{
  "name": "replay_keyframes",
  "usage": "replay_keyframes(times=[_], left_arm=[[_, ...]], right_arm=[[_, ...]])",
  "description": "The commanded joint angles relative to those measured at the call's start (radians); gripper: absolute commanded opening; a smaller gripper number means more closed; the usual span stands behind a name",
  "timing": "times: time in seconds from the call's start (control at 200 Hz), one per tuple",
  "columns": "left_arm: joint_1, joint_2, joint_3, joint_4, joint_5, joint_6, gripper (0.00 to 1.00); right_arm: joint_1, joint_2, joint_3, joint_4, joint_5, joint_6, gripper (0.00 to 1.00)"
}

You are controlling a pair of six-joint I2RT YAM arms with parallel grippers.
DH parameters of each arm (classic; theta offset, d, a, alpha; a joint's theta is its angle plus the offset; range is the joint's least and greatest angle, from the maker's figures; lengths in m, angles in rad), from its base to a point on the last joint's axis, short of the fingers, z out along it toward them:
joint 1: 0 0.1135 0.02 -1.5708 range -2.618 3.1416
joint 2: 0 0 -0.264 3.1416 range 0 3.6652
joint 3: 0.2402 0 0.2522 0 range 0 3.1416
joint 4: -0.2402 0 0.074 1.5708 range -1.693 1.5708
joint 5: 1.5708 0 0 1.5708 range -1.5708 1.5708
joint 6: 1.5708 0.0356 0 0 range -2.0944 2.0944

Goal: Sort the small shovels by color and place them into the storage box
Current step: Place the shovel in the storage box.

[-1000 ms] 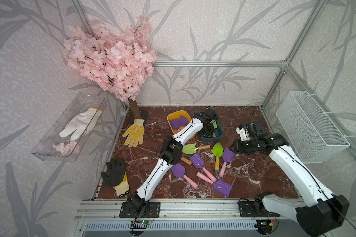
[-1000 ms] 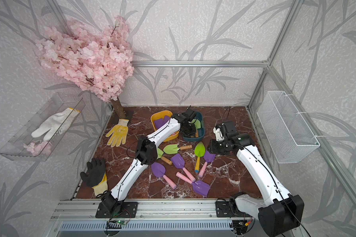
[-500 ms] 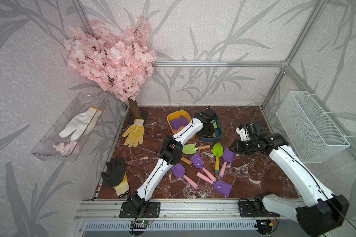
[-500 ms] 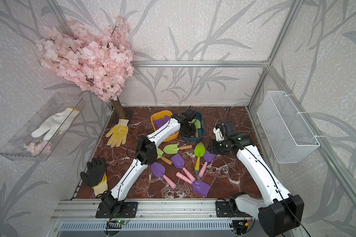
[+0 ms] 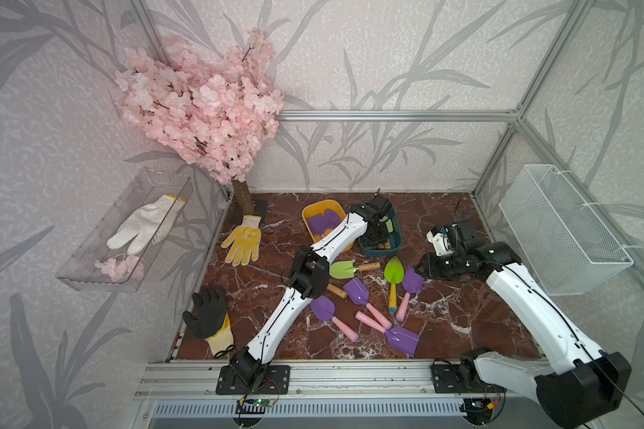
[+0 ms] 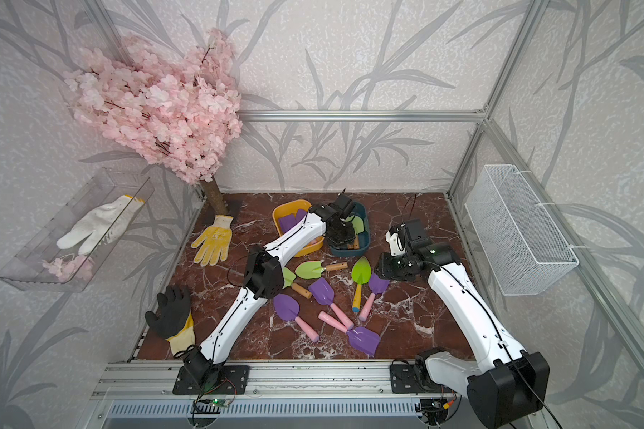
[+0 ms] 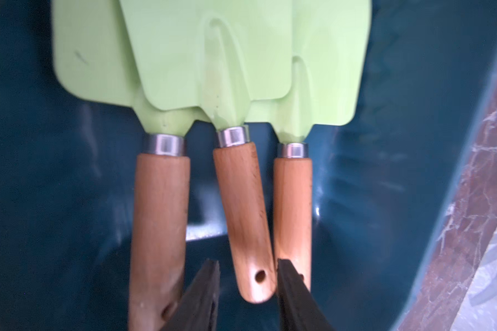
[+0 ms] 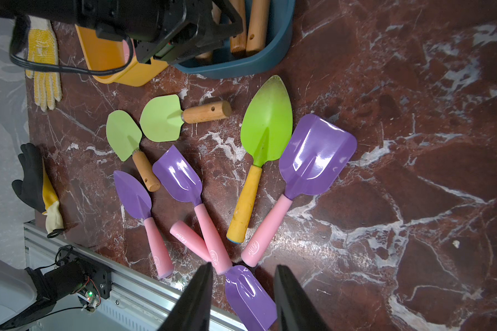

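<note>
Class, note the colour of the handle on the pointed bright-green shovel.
The handle is yellow, blue at its end; clearest in the right wrist view.

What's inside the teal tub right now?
Three light green shovels with wooden handles lie in the teal tub, blades overlapping. The left gripper straddles the middle handle's end. The floor under the blades is hidden.

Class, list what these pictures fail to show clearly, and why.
- Yellow-orange plastic tub: contents partly hidden by the left arm, both top views.
- Light green shovel blades: blurred, tips cut by the left wrist view's edge.
- Purple shovel blade: cut by the right wrist view's edge.
</note>
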Motion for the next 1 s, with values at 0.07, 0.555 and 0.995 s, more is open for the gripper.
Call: replay_keyframes(times=[0.07,0.555,0.995], left_arm=[[-0.007,-0.117,0.012,0.003,-0.029,0.025,0.40],[-0.007,-0.469,-0.053,-0.127,-0.224,0.101,0.46],[0.015,-1.188,-0.967,-0.052,-0.468,-0.002,0.48]], right_arm=[[-0.004,-0.008,0.007,0.011,0.002,0.005,0.40],[-0.004,-0.011,0.071,-0.027,-0.002,0.028,0.40],[0.016,-0.032,-0.086,-0.045,0.003,0.226,0.40]])
